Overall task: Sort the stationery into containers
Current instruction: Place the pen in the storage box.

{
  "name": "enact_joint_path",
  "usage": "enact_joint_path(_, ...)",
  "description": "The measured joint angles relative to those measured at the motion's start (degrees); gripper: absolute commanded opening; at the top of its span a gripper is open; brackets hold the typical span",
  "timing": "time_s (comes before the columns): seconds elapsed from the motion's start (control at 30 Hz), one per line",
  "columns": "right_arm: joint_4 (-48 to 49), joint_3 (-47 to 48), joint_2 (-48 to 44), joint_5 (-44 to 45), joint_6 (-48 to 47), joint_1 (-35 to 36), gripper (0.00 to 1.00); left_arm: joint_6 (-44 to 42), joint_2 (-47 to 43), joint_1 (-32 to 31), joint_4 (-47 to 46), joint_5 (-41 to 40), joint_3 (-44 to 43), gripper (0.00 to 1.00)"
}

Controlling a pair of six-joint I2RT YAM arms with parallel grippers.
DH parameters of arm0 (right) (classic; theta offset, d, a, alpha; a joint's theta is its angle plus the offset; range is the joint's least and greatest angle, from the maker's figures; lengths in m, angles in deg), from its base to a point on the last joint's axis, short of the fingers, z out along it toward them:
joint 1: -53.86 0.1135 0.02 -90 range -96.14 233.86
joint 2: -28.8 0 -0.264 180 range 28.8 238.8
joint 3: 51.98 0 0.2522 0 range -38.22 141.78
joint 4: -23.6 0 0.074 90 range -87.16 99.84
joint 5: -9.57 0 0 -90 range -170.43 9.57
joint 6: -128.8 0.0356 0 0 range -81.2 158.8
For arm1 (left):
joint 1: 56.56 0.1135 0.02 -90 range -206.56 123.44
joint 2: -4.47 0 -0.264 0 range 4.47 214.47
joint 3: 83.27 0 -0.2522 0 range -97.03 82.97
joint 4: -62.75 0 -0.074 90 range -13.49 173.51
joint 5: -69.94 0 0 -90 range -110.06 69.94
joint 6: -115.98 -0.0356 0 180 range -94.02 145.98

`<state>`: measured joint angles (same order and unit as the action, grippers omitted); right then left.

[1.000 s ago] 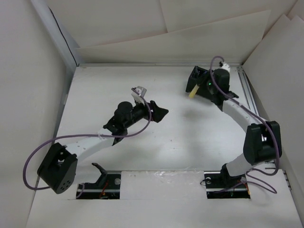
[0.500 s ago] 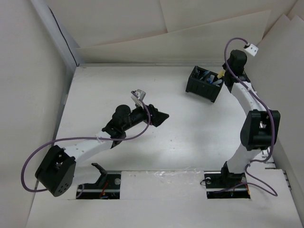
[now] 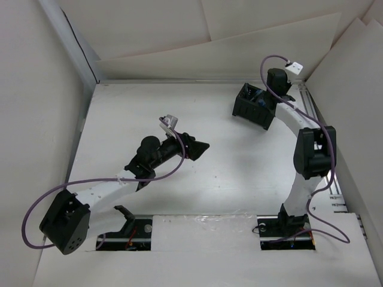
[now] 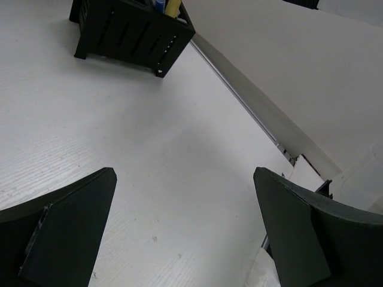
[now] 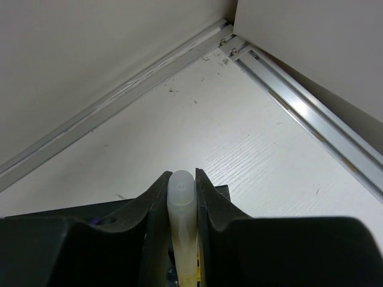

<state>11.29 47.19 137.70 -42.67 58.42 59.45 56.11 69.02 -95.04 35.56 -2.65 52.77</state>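
Observation:
The black two-compartment organiser (image 3: 252, 107) stands at the table's far right. In the left wrist view the organiser (image 4: 125, 33) holds a blue pen (image 4: 159, 5) and a yellow highlighter (image 4: 173, 7). My right gripper (image 3: 271, 99) hangs over the organiser's far right side, pointing down. In the right wrist view the right gripper (image 5: 182, 186) is shut on a pale yellow highlighter (image 5: 182, 203), held upright, with the organiser's rim (image 5: 222, 191) just beyond the fingers. My left gripper (image 3: 199, 148) is open and empty over the mid-table; in its own view the left gripper (image 4: 185, 230) has only bare table between the jaws.
White walls enclose the table. A metal rail (image 3: 311, 113) runs along the right edge, also seen in the right wrist view (image 5: 305, 113). The back wall's base strip (image 5: 119, 101) is close behind the organiser.
My right arm swung from the organiser's front side out to the far right, then back over its far right side, still holding the highlighter. My left arm drifted slightly.

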Motion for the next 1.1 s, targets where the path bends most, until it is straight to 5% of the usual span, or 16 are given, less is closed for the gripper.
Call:
enact_joint_path(0.3, -0.09, -1.07, 0.0, 12.0, -0.07, 5.75, 0.24, 0.61, -1.75, 0.0, 0.0, -2.01, 0.66, 1.0)
enact_joint_path(0.47, -0.61, -1.16, 0.26, 18.73, -0.59, 9.62, 0.47, 0.66, -1.86, 0.0, 0.07, -2.67, 0.66, 1.0)
enact_joint_path(0.93, -2.67, -15.39, -8.0, 23.32, 5.7, 14.4, 0.47, 1.07, -1.84, 0.0, 0.04, -2.86, 0.66, 1.0)
enact_joint_path(1.03, -3.96, -16.13, -11.67, 21.66, 7.37, 14.53, 0.33, 1.05, -1.84, 0.0, 0.04, -2.86, 0.66, 1.0)
enact_joint_path(1.07, -4.09, -16.13, -12.98, 20.61, 7.67, 14.49, 0.13, 1.05, -1.84, 0.0, 0.04, -2.86, 0.66, 1.0)
enact_joint_path(1.1, -4.26, -16.13, -14.4, 19.37, 7.65, 14.34, 0.05, 1.05, -1.84, 0.0, 0.04, -2.91, 0.66, 1.0)
